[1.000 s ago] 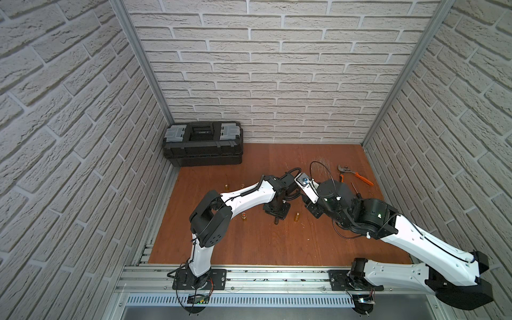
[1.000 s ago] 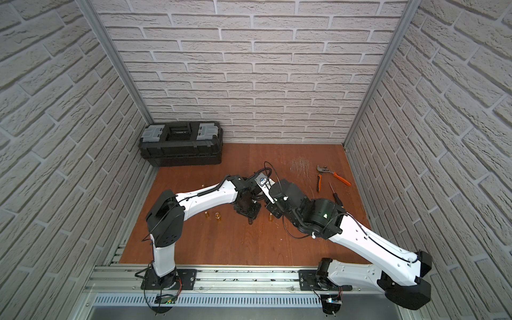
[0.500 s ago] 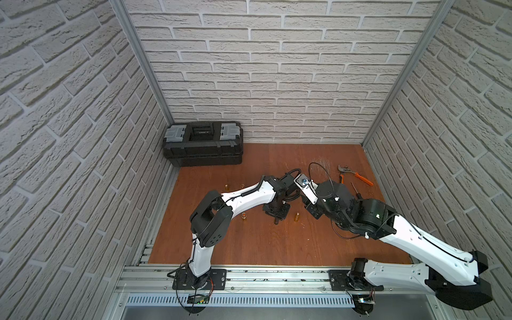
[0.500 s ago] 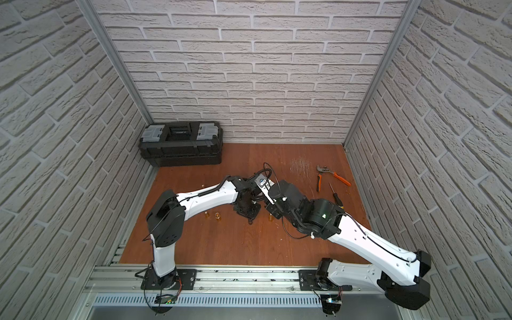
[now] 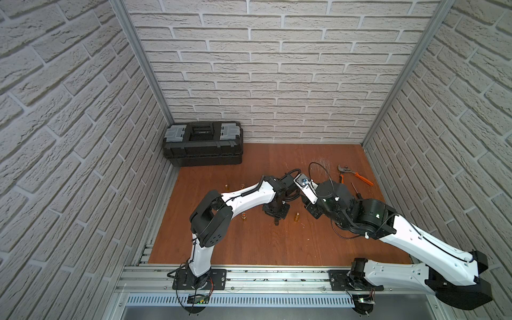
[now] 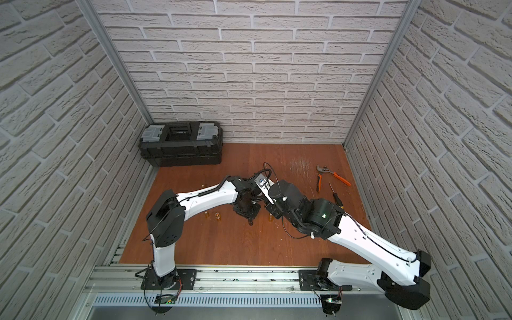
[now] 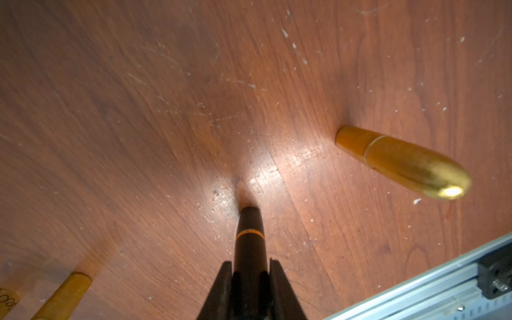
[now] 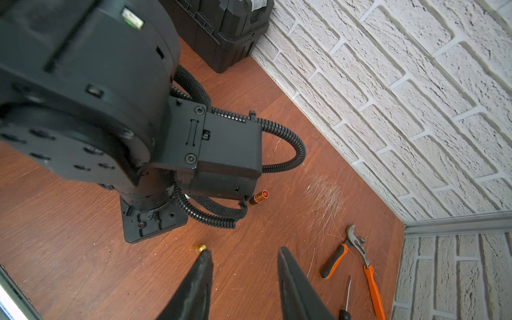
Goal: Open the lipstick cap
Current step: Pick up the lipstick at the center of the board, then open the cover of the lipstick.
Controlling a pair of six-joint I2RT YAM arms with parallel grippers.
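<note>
Lipstick [image 7: 250, 243], black tube with orange band, stands on wooden counter [image 7: 138, 110], pinched in left jaws; right jaws spread, empty.

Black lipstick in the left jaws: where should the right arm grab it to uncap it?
Probably the short end beyond the orange band, the only part of the black lipstick left free: the left gripper has its jaws shut on the thicker end. The tube points down at the table, so bring the open right gripper in level from the side.

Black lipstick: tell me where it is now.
In a top view, the black lipstick stands central, between the left gripper's fingers, with a gold lipstick just to its right.
</note>
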